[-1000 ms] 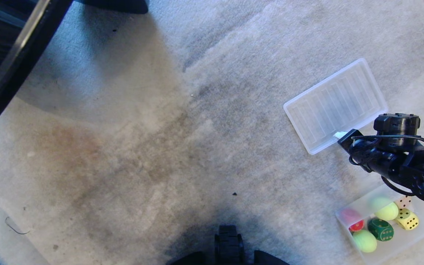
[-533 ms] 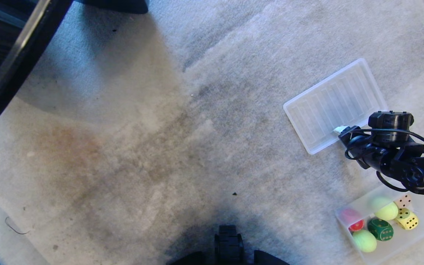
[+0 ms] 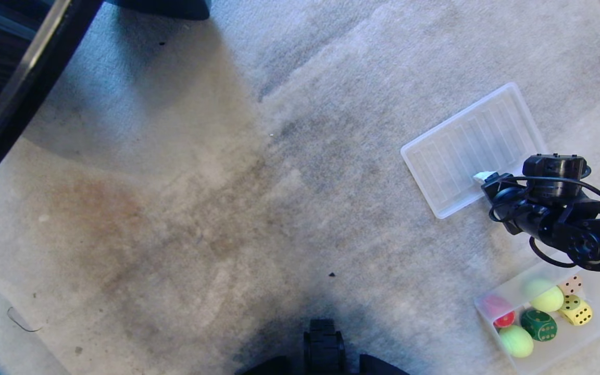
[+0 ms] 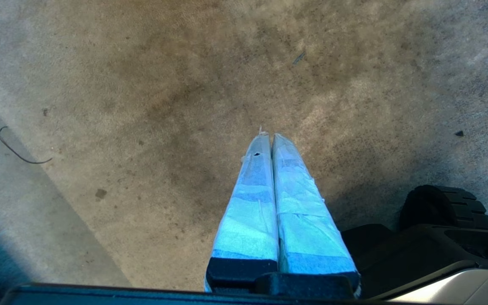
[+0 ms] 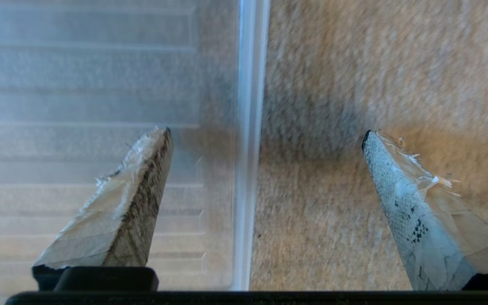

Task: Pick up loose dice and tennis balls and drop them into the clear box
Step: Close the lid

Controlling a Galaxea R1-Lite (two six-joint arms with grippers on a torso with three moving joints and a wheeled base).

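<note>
The right arm (image 3: 565, 229) is showing black, rounded housings, with a thin black cable looping at three o'clock. Both grippers' fingers (image 4: 248, 203) are wearing pale, fraying tape wraps.

red die (image 3: 504, 319) | green die (image 3: 538, 325) | yellow die, black dots (image 3: 577, 310) | yellow-green balls (image 3: 546, 299)

Head view: even daylight on pale grey carpet (image 3: 289, 172), bluish cast upper left, dark soft shadow at bottom centre. Right wrist view: fingers sharp, carpet slightly soft, warm orange tint on carpet, glare streak along rim of flat ribbed clear plastic lid (image 5: 250, 127).
</note>
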